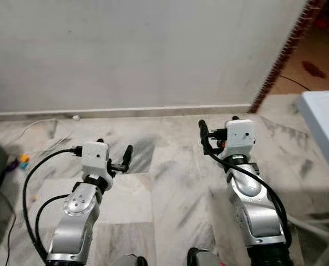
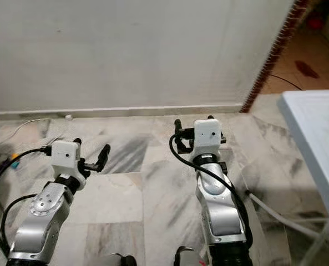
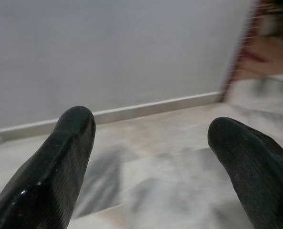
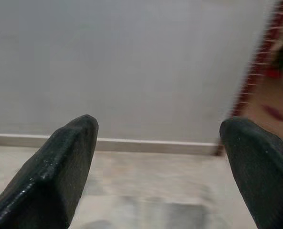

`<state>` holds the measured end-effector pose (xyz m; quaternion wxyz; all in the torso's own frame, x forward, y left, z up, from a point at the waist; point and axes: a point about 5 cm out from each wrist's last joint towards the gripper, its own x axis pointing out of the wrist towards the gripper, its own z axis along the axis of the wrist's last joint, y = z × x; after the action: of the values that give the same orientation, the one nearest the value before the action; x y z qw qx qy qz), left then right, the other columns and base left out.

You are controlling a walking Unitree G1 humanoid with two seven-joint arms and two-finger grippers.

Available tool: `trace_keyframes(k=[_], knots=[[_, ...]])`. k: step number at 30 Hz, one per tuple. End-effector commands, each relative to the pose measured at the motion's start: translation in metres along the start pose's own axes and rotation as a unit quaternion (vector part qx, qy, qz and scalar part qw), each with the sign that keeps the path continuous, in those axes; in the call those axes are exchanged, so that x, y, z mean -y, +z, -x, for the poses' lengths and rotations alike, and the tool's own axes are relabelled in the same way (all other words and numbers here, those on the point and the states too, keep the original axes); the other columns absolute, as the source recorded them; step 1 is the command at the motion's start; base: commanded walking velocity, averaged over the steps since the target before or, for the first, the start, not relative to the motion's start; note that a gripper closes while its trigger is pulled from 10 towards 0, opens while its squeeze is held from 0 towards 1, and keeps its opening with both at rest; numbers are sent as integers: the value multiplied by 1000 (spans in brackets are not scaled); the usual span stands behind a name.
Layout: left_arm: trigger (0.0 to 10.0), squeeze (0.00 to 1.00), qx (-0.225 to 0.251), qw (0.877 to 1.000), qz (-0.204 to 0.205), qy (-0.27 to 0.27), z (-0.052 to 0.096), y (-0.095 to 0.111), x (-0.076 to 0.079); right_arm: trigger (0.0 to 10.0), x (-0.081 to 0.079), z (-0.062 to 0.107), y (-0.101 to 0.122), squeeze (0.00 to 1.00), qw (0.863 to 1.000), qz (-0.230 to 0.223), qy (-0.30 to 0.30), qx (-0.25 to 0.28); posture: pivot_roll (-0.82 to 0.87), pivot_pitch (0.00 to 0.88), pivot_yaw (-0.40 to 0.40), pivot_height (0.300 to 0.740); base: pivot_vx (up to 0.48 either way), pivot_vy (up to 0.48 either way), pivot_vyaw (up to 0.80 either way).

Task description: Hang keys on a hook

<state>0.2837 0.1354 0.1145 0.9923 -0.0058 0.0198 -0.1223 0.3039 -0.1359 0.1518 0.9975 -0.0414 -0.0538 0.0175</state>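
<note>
White wall (image 1: 131, 50) fills your far view; marble floor (image 1: 170, 183) runs to its skirting. White table (image 2: 319, 138) at floor's right edge. Your left gripper (image 3: 151, 143) and right gripper (image 4: 158, 152) both spread, empty, above floor. Can't tell where keys or hook are.

You see two silver, rounded arm segments, each ending in a white boxy wrist module. Left pincer (image 1: 113, 155): two long black fingers; a black cable loops from the module's left side. Right pincer (image 1: 217, 133): same black fingers; black cable runs along the forearm.
</note>
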Motion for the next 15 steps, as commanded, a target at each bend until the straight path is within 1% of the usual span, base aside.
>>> trace_keyframes(k=[1,7,15], knots=[[10000,0,-9,1000,2,9,3,-3,-6,10000,-4,1,2,0,1000,-4,5,2,-75,184,27,740,0,0,-775],[10000,0,-8,1000,10,6,3,-2,-5,10000,-4,0,3,0,1000,-4,7,2,-76,184,26,740,0,0,-771],[10000,0,-5,1000,9,-11,2,-1,-2,10000,-3,0,3,0,1000,-2,6,2,-82,186,27,740,0,0,-772]])
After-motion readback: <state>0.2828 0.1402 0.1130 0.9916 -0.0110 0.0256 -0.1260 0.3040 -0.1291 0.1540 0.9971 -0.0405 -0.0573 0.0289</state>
